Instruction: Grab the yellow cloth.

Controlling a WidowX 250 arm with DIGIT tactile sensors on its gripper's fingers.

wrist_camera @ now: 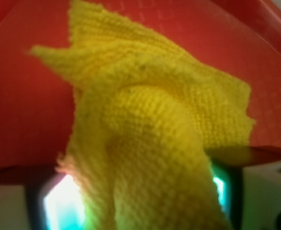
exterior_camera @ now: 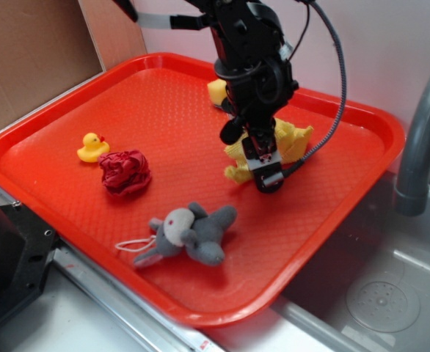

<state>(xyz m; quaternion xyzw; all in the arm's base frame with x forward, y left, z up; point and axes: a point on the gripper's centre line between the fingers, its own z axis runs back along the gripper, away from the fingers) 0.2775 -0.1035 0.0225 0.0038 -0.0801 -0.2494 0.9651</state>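
Observation:
The yellow cloth (exterior_camera: 294, 139) lies bunched on the right half of the red tray (exterior_camera: 68, 110), folded up around my gripper (exterior_camera: 268, 176). The gripper points down at the tray with the cloth on both sides of its fingers. In the wrist view the yellow cloth (wrist_camera: 150, 124) fills most of the frame. A thick fold of it runs down between the two fingers (wrist_camera: 37, 201), where my gripper (wrist_camera: 140, 206) is closing on it. The fingertips show on either side of the fold.
On the tray are a small yellow duck (exterior_camera: 92, 147), a crumpled red cloth (exterior_camera: 125, 172), a grey plush rabbit (exterior_camera: 189, 233) and a yellow sponge (exterior_camera: 216, 92) behind the arm. A grey faucet (exterior_camera: 420, 139) and a sink (exterior_camera: 380, 297) stand to the right. Cardboard (exterior_camera: 31, 51) rises at the back left.

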